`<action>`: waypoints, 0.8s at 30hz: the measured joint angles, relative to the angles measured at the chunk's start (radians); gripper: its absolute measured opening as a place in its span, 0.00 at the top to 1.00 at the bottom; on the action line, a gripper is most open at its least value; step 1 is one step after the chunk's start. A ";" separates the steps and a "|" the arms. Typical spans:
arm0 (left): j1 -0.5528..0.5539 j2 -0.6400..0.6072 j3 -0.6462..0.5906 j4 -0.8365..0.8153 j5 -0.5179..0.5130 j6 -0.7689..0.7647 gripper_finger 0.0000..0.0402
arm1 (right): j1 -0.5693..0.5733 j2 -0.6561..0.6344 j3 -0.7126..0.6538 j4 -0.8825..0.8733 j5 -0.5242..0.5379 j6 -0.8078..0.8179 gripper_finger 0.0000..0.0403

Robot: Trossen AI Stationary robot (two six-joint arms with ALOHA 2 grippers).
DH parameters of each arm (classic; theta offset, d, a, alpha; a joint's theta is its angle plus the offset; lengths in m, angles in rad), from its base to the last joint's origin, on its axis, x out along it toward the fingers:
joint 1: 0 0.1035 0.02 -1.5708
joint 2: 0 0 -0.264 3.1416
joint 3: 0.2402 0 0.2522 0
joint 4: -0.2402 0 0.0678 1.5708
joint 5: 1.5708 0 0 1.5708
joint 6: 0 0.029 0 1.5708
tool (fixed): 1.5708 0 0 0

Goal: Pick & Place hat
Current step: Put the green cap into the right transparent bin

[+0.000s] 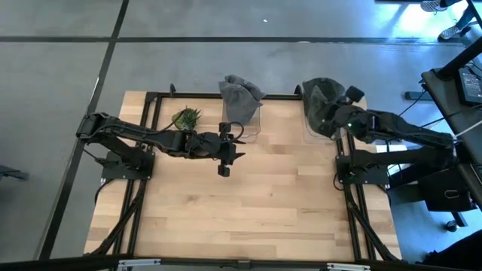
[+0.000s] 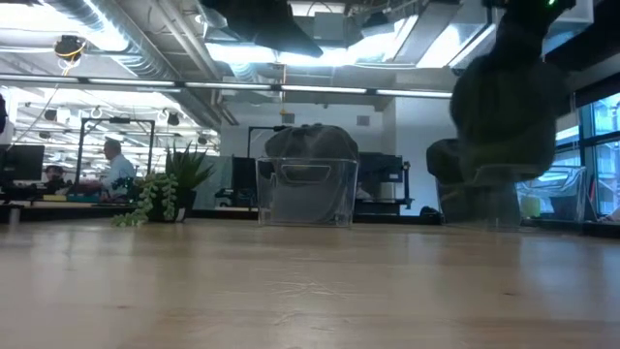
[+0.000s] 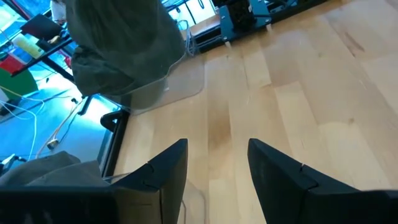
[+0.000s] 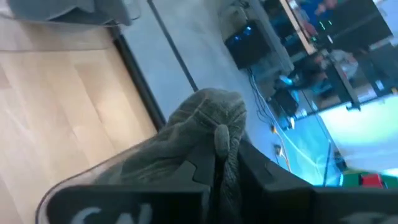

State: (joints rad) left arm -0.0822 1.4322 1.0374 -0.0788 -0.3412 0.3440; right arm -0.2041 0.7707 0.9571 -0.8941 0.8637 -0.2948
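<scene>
Two grey hats show. One hat (image 1: pixel 241 96) (image 2: pixel 310 143) sits in a clear container (image 2: pixel 305 199) at the middle of the table's far edge. The other hat (image 1: pixel 320 102) (image 2: pixel 511 97) hangs from my right gripper (image 1: pixel 334 113) (image 4: pixel 225 155), which is shut on it above a second clear container (image 2: pixel 480 204) at the far right. My left gripper (image 1: pixel 230 163) (image 3: pixel 217 146) is open and holds nothing. It hovers over bare wood just on the near side of the middle container. My right gripper pinches a bunched fold of the grey hat's cloth (image 4: pixel 219 138) between its two fingers; several layers show. The fingers reach in from the table's right side. The hat hangs below them, its lower end (image 2: pixel 504 174) at the clear container's rim; whether it rests there I cannot tell.
A small green plant (image 1: pixel 186 117) (image 2: pixel 165 194) stands at the far left of the table. The wooden table (image 1: pixel 248 211) lies bare toward the near edge. A black frame (image 1: pixel 151 98) runs round the table's far and side edges. People sit in the room beyond.
</scene>
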 joint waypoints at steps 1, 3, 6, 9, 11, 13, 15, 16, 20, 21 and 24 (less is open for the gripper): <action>0.000 0.000 0.000 0.000 0.000 -0.002 0.59 | -0.020 -0.002 -0.026 0.045 -0.025 -0.041 0.92; 0.000 0.000 0.000 0.000 0.000 -0.009 0.58 | -0.066 -0.001 -0.067 0.122 -0.076 -0.104 0.92; 0.000 0.000 0.000 0.000 0.000 -0.017 0.58 | -0.144 0.000 -0.109 0.208 -0.181 -0.157 0.92; 0.000 0.000 0.000 -0.001 -0.001 -0.017 0.58 | -0.220 0.001 -0.132 0.216 -0.257 -0.184 0.92; 0.000 0.000 0.000 -0.001 -0.001 -0.017 0.59 | -0.265 0.001 -0.142 0.218 -0.281 -0.193 0.92; 0.000 0.000 0.000 -0.001 -0.004 -0.017 0.59 | -0.306 0.001 -0.152 0.224 -0.320 -0.213 0.92; 0.000 0.000 0.000 -0.001 -0.009 -0.009 0.59 | -0.341 0.001 -0.170 0.256 -0.364 -0.241 0.92; 0.001 0.001 0.000 -0.001 -0.009 -0.005 0.59 | -0.356 0.001 -0.181 0.273 -0.380 -0.262 0.92; 0.012 0.001 0.000 -0.001 -0.008 -0.001 0.59 | -0.408 0.008 -0.215 0.314 -0.385 -0.370 0.92; 0.016 0.001 0.000 -0.001 -0.008 -0.002 0.59 | -0.417 0.013 -0.221 0.319 -0.385 -0.401 0.92; 0.027 0.001 0.000 -0.001 -0.008 -0.001 0.59 | -0.435 0.024 -0.244 0.350 -0.384 -0.512 0.91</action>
State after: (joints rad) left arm -0.0549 1.4330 1.0370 -0.0795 -0.3489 0.3426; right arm -0.6390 0.7945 0.7131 -0.5438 0.4792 -0.8071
